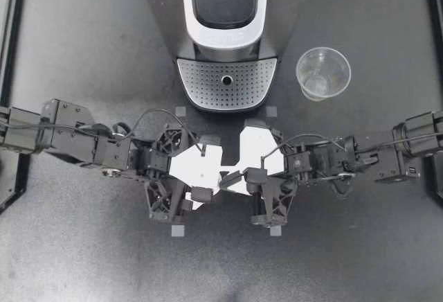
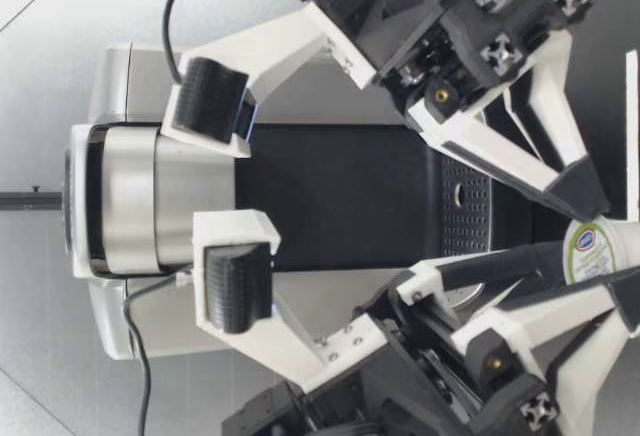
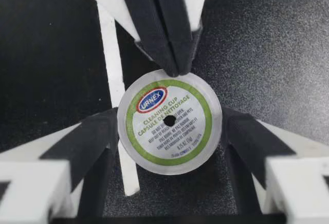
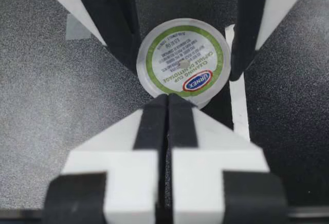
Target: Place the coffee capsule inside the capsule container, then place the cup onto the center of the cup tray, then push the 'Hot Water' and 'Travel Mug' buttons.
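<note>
First step: the left gripper (image 1: 216, 177) grasps the capsule (image 3: 169, 124), the clenched right gripper (image 1: 234, 177) touching its rim; next it needs lifting to the coffee machine (image 1: 225, 39).

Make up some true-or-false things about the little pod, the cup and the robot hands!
1. The clear cup stands on the table beside the coffee machine, not on the cup tray. True.
2. The capsule is already inside the machine. False: it sits in front of the machine, gripped between my left gripper's fingers.
3. My right gripper is wide open. False: its fingers are pressed together, tips at the capsule's rim.
4. The capsule's lid has a green ring. True.
</note>
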Available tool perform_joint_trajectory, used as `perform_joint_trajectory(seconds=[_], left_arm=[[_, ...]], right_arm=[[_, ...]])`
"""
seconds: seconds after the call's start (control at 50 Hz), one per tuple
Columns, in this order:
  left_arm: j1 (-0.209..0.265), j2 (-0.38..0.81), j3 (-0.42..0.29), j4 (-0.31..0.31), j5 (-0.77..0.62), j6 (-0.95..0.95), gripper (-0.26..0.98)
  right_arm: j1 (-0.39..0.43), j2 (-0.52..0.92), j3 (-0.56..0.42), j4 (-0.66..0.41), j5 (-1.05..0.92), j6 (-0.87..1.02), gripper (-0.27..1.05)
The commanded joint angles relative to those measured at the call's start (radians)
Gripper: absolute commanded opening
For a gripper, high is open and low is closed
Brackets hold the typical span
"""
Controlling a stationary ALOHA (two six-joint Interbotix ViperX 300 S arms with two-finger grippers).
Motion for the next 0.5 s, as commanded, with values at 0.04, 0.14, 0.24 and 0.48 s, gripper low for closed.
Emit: perform_joint_trajectory(seconds=[0.04,0.14,0.24,0.48], left_arm=[[0.002,-0.052,-0.009,-0.002,-0.008,-0.005,0.44],[0.000,-0.087,0.011,-0.005,-0.011,-0.015,0.44],[0.000,-0.129,0.037,-0.011,-0.041,-0.021,0.44],[0.002,-0.236,0.120,-0.025,-0.178,-0.043,0.44]], right_arm=[[0.006,-0.075,-0.006,0.002,-0.012,0.006,0.08],[-0.009,-0.138,0.020,0.005,-0.046,0.026,0.08],[-0.040,-0.213,0.063,0.008,-0.132,0.066,0.08],[-0.156,-0.333,0.156,0.011,-0.391,0.147,0.08]])
